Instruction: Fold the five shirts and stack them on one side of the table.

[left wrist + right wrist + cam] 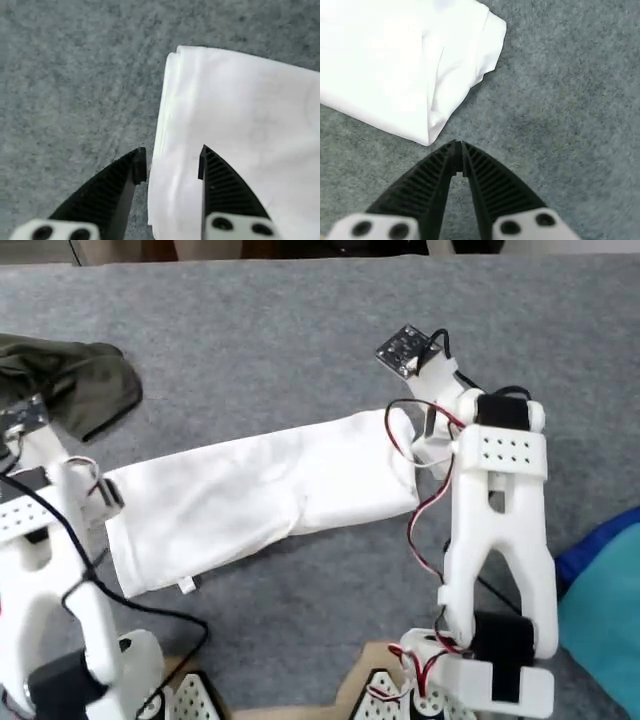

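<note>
Here the left gripper (172, 164) overhangs an edge of the white shirt (240, 125).

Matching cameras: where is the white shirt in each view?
High view: white shirt stretches across the middle, between both arms.
Left wrist view: its edge lies inside the open left tool.
Right wrist view: its corner lies beyond the shut right tool.
Shared landmark: grey table.

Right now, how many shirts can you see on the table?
3. A white shirt lies folded in the middle, a dark green one at the left edge, a blue one at the right edge. Others may be hidden.
</note>
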`<state>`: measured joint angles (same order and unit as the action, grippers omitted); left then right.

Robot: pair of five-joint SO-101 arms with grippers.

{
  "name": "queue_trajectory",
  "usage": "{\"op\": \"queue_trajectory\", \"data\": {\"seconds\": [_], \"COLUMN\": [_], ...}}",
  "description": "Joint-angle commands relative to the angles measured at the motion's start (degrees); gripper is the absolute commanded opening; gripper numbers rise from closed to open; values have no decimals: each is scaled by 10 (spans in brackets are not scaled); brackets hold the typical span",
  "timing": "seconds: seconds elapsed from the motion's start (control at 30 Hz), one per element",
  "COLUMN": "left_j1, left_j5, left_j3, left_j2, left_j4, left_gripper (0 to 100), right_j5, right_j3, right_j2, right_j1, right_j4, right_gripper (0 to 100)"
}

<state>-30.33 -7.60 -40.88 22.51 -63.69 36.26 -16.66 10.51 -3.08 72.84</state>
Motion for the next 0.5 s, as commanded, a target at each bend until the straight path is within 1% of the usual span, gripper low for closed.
{"op": "queue_trajectory", "data": {"seconds": [0.0, 0.07, 0.27, 0.37, 0.47], "left_j1": [-18, -17, -16, -8, -3], "left_j5": [-38, -58, -91, -94, -94], "left_j3": [55, 62, 59, 47, 17], "left_j2": [-39, -60, -73, -73, -73], "left_j4": [-38, -54, -40, -35, -12], "left_gripper": [187, 202, 218, 217, 216], "right_j5": [-4, -4, -6, -6, -6], "right_j3": [32, 32, 30, 29, 29], "right_j2": [-10, -11, -11, -13, -13], "right_j1": [-7, -7, -7, -7, -7], "right_j4": [3, 3, -9, -22, -35], "right_gripper": [5, 5, 5, 5, 5]}}
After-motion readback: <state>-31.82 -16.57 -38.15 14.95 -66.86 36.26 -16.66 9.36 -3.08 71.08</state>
